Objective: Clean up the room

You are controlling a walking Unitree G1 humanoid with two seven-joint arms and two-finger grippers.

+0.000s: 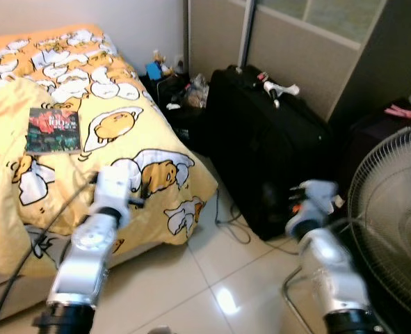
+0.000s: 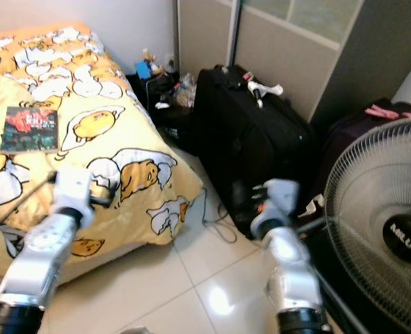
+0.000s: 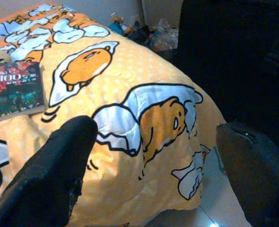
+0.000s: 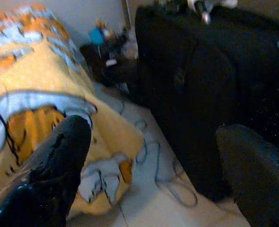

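A dark book lies flat on the bed's yellow cartoon quilt; the left wrist view has the book too. My left arm reaches toward the bed's near corner. Its gripper is open over the quilt's drooping edge, holding nothing. My right arm is raised between a black suitcase and a fan. The right gripper is open too, aimed at the floor gap between bed and suitcase.
A large standing fan crowds my right side. Small clutter fills the corner behind the bed. A white object lies on the suitcase, a cable trails over the tiles, and something pink rests on a dark bag.
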